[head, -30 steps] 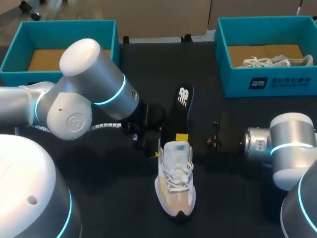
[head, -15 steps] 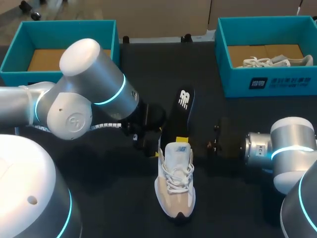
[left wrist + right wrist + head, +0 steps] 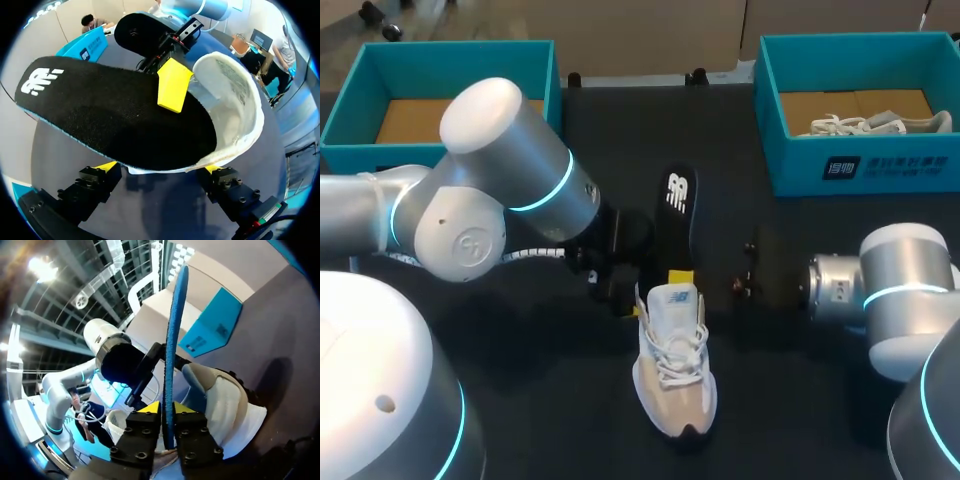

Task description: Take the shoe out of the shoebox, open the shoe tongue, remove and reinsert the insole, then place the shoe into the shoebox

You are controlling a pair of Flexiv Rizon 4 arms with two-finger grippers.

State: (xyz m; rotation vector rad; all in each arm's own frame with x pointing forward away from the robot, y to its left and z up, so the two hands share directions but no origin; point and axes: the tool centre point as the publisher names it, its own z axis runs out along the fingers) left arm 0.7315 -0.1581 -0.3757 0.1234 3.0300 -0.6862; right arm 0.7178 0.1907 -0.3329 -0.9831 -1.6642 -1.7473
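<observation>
Two arms worked over the dark counter [image 3: 540, 410]: the left arm [image 3: 500, 190] came in beside the shoe, the right arm [image 3: 900, 300] reached in from the other side. One teal shoebox [image 3: 460, 50] sat at the far left, and another [image 3: 800, 165] at the far right had a second shoe in it.

The shoe [image 3: 672, 370] lay out on the counter between the arms, well apart from both boxes, with its toe pointing back at the robot. The black insole [image 3: 675, 215] rose at a slant out of the shoe's mouth and leaned away toward the far side, its lower end tucked inside the opening.

The right jaws were pinched narrow on the insole's edge, one yellow tip on each face, just above the shoe's collar. The left jaws sat right up against the shoe's side. I honestly couldn't tell whether they had a hold, since the insole covered them.

My guess: the insole's long axis ran roughly in line with the shoe's, so sliding it along that line is the right arm's job. The left arm is placed to steady the shoe.
</observation>
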